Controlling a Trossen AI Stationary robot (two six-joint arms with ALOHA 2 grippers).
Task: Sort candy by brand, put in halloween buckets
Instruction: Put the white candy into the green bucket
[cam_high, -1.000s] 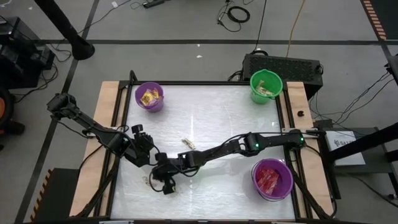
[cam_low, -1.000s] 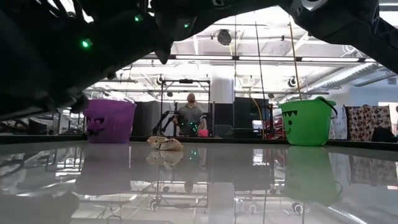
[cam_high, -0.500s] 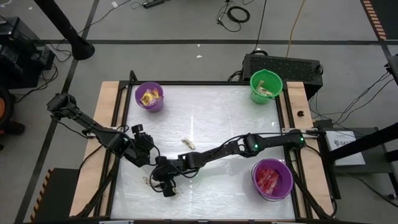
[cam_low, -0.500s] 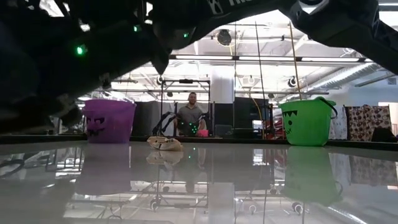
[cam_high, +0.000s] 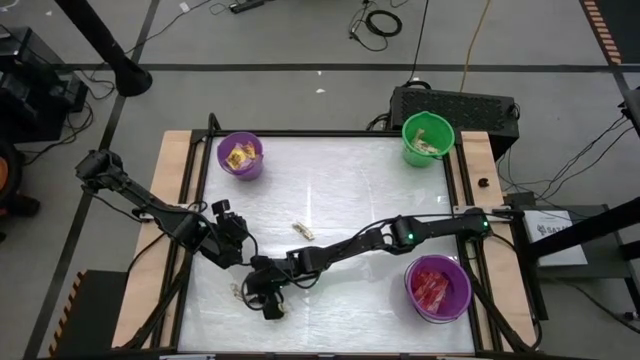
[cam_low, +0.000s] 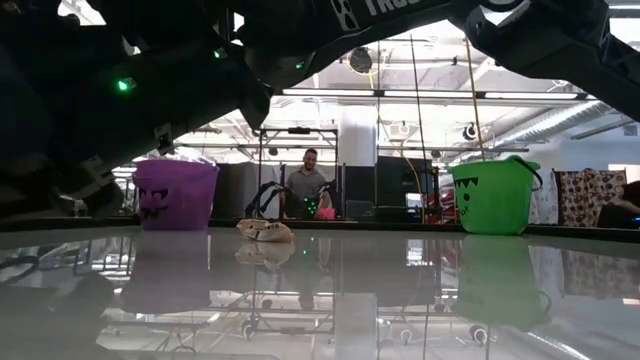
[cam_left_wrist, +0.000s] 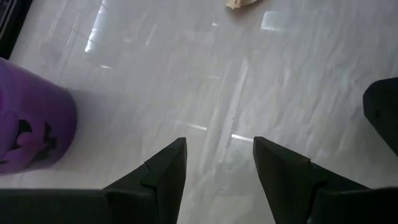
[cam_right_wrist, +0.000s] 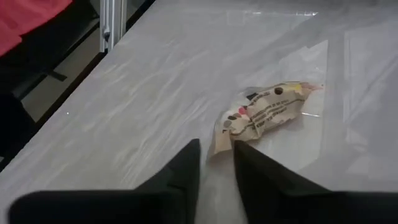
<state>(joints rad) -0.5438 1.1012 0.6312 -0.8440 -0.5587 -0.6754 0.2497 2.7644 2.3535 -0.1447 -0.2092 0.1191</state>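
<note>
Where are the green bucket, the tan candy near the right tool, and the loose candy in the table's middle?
green bucket (cam_high: 427, 139), high view, on its rim
tan candy (cam_right_wrist: 267, 114), right wrist view, middle of its wrapper
loose candy (cam_high: 303, 231), high view, its middle

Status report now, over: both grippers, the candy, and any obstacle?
Right gripper low over the near-left table, fingers narrowly apart at a tan candy, not gripped. Left gripper open, empty, beside it. Second tan candy mid-table. Nothing in the way.

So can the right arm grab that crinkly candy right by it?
Probably yes. The right end effector sits right at the candy on the bare table, fingers slightly apart, with nothing between them.
</note>
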